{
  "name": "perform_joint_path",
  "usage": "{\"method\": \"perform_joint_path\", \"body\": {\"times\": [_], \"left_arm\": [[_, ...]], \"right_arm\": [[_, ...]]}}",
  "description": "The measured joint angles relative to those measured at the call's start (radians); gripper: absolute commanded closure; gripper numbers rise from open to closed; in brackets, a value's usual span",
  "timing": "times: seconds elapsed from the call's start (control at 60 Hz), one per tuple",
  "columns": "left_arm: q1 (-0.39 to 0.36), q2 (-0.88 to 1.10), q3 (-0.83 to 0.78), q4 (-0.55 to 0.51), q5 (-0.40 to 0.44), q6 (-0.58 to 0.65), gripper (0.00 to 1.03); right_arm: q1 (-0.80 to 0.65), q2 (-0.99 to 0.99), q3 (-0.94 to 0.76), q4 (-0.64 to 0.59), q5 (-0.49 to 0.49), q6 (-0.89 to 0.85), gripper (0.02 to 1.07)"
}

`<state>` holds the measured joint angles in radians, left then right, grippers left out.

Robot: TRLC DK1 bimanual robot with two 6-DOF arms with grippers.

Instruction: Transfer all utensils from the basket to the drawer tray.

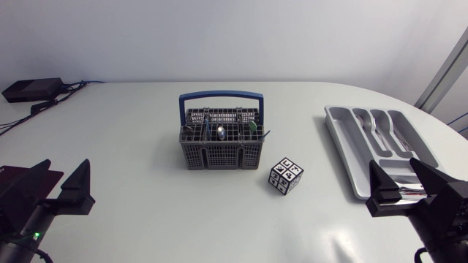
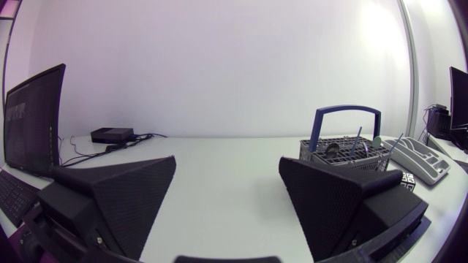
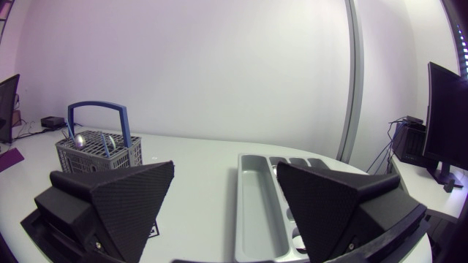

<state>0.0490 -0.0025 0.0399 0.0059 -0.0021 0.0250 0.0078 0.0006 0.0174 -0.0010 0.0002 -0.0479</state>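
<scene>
The left tool (image 1: 67, 165) and right tool (image 1: 393, 165) gape empty; the basket (image 1: 219, 156) stands between them, perhaps nearer the left.

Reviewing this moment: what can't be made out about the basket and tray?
1. Utensils in the basket: head view, too small and screened by the mesh walls; count and types unclear.
2. Near end of the drawer tray: head view, covered by the right gripper; right wrist view, hidden behind its fingers.
3. Tray contents: head view, shiny metal cutlery, exact count unclear.
</scene>
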Motion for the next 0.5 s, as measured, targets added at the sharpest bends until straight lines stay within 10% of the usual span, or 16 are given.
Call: {"method": "perform_joint_path", "body": {"times": [0.5], "left_arm": [[0.0,-0.003,-0.001,0.004,0.0,-0.023,0.05]], "right_arm": [[0.011,0.0,0.0,0.001,0.008,0.0,0.06]]}}
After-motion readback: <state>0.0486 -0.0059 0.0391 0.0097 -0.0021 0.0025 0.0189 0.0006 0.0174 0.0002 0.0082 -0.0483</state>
